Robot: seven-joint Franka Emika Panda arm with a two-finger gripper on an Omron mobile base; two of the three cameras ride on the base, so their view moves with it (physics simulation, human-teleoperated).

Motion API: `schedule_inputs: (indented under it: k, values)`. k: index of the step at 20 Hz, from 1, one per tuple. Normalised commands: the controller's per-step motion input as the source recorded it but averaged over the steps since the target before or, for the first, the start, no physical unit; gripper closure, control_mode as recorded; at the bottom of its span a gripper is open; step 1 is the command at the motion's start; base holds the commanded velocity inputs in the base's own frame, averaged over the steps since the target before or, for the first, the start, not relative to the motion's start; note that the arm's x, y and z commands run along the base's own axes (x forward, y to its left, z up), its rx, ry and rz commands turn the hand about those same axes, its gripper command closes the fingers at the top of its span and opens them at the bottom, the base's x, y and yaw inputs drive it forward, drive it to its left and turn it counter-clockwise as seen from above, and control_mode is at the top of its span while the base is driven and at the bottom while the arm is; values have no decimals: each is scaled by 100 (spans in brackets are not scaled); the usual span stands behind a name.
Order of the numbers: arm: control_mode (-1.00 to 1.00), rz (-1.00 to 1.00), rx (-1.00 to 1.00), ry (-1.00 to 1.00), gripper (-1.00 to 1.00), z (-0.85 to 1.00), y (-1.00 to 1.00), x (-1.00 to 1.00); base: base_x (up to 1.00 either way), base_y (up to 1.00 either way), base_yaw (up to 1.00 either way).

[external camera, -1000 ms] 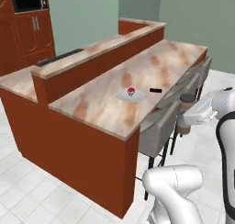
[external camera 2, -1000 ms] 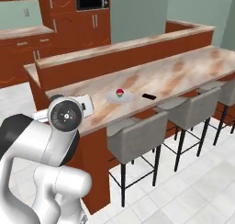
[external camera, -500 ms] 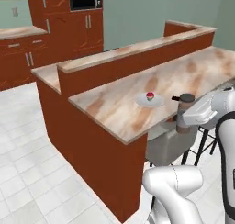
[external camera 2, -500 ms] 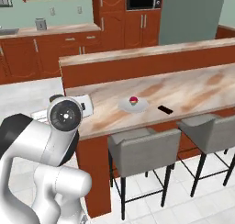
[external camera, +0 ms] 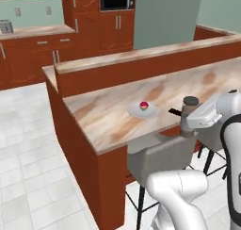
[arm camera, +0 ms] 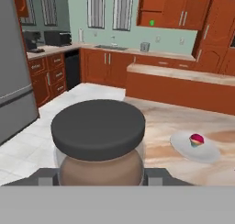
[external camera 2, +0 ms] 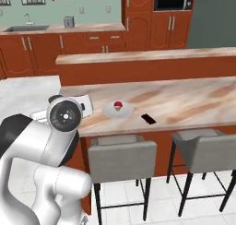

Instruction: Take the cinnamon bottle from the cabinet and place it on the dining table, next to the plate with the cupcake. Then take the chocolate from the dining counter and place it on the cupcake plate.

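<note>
My gripper (arm camera: 98, 175) is shut on the cinnamon bottle (arm camera: 98, 140), a brownish body under a dark grey cap that looms large in the hand view. In the left base view the bottle (external camera: 190, 109) is held upright at the near edge of the dining table (external camera: 108, 116), right of the white plate (external camera: 144, 111) with the cupcake (external camera: 144, 105). The chocolate (external camera: 174, 112) lies flat between plate and bottle. From the right, the plate (external camera 2: 118, 110), cupcake (external camera 2: 118, 104) and chocolate (external camera 2: 148, 119) sit on the marbled top. The plate (arm camera: 195, 148) lies ahead to the right.
Grey stools (external camera 2: 122, 157) stand along the table's near side. A raised marbled ledge (external camera: 141, 54) runs behind the table. Far off, an open wall cabinet (arm camera: 153, 7) holds a green cup (arm camera: 152, 22) above the kitchen counter with a sink (external camera 2: 27, 28).
The whole picture has shifted, so the base has moved around the island; the plate now sits closer and more side-on. The bottle stays held in my gripper.
</note>
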Motion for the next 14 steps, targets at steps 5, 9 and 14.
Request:
schedule_inputs:
  k: [5, 9, 14]
  values:
    - [100, 0, 0, 0, 100, 0, 0, 0, 6, -94, 25]
    - [100, 0, 0, 0, 100, 0, 0, 0, 36, -51, 34]
    - [100, 0, 0, 0, 100, 0, 0, 0, 43, -39, 40]
